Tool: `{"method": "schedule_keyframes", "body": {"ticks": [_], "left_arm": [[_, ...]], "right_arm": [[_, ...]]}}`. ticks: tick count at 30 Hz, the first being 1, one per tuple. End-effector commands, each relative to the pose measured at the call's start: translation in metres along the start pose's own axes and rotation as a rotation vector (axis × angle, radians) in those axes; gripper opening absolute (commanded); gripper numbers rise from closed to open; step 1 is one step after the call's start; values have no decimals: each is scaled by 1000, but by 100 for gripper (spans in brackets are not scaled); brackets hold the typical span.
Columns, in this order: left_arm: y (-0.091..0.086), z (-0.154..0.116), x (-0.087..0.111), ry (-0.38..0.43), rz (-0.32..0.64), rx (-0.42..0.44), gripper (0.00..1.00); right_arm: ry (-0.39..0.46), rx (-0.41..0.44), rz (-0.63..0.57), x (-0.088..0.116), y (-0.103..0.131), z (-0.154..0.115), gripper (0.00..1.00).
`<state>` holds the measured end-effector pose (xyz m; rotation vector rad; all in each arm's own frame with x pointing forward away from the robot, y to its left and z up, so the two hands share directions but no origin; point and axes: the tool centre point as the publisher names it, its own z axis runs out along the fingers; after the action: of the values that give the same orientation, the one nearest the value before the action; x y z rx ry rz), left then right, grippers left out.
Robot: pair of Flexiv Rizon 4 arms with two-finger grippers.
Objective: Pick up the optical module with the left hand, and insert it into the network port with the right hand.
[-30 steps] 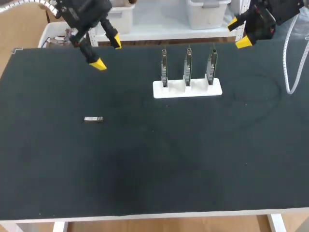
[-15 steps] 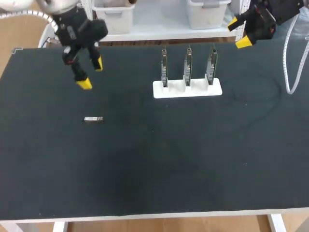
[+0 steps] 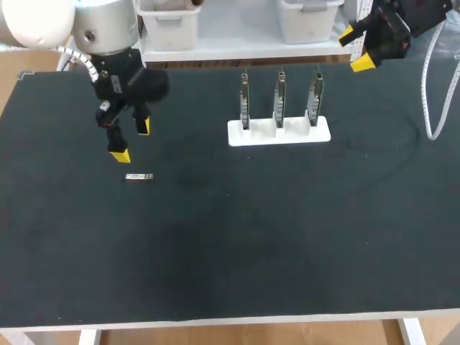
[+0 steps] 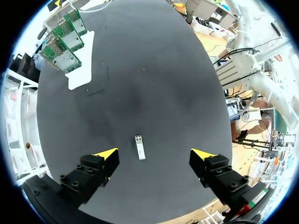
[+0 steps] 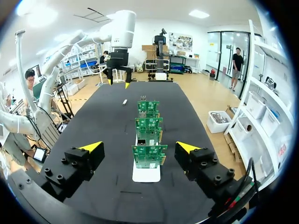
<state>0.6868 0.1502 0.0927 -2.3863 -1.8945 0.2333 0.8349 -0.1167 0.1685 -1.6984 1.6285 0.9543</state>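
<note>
1. optical module: small silver bar lying flat on the black bench, in its left half, long side running across the head view, nothing touching it
2. left tool: just on the far side of the module and clear of it, arm coming in over the far left corner; fingers spread wide, holding nothing
3. left wrist view: the module lies on the bench between the two yellow tips, somewhat nearer one finger, no contact with either
4. ports: three green boards stand upright in a row in a white stand, mid-bench towards the far edge, well apart from the module
5. right tool: up at the far right corner of the bench, beyond the stand and clear of it; fingers wide open, empty
6. right wrist view: looks down the row of boards end-on, nearest board ahead of the tool between its tips; the module lies far beyond the row, with the left tool over that far end of the bench
</note>
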Motion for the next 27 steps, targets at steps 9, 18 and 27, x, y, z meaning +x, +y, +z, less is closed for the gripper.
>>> {"method": "schedule_keyframes", "body": {"ticks": [9,18,27], "left_arm": [[0,1,-5,-7,-13,-16,100],[8,-4,-19,108,18,-91,100],[2,7,-15,153,-35,-137,100]], "right_arm": [[-2,-948,0,0,-8,-2,100],[-2,-948,0,0,-8,-2,100],[-2,-948,0,0,-8,-2,100]]}}
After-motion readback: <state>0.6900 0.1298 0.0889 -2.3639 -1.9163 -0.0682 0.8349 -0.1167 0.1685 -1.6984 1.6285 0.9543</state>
